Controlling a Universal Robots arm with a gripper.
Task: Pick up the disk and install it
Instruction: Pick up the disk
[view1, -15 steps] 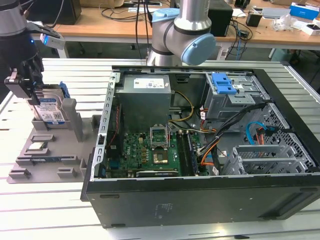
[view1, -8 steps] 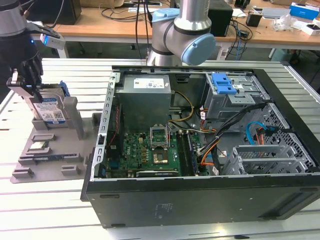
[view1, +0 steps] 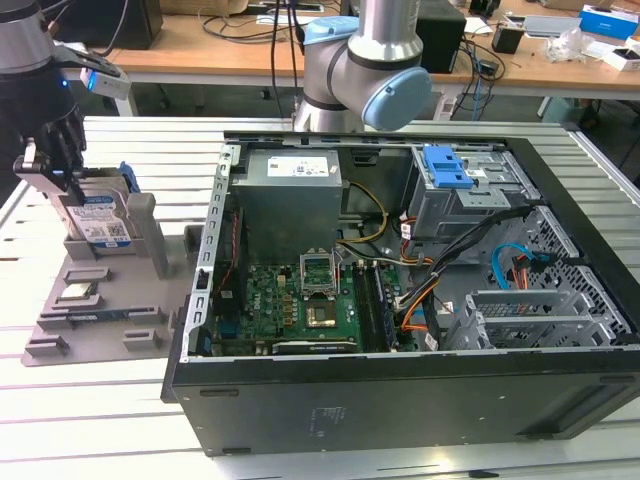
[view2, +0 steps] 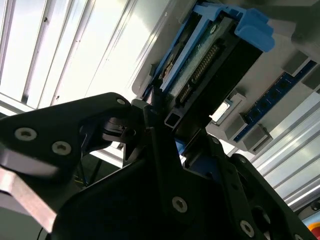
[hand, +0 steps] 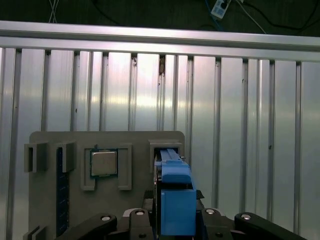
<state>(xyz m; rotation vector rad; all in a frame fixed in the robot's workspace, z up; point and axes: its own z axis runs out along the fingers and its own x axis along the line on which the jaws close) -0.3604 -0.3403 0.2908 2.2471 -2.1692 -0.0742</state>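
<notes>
The disk (view1: 100, 218), a silver drive with a white-and-blue label and a blue plastic bracket, stands on edge in a slot of the grey holder (view1: 100, 310) at the exterior view's left. My gripper (view1: 62, 180) hangs directly over it, shut on its upper edge. In the first wrist view the blue bracket (hand: 176, 190) runs from the holder's slot up between my fingers (hand: 175, 220). The second wrist view shows the disk's connector edge (view2: 210, 55) just beyond the black gripper (view2: 172, 125).
An open computer case (view1: 400, 400) lies at the exterior view's right, with a grey drive cage and blue latch (view1: 450, 170) at its back. A square processor chip (hand: 104, 163) sits in the holder beside the disk. The arm's base (view1: 370, 70) stands behind the case.
</notes>
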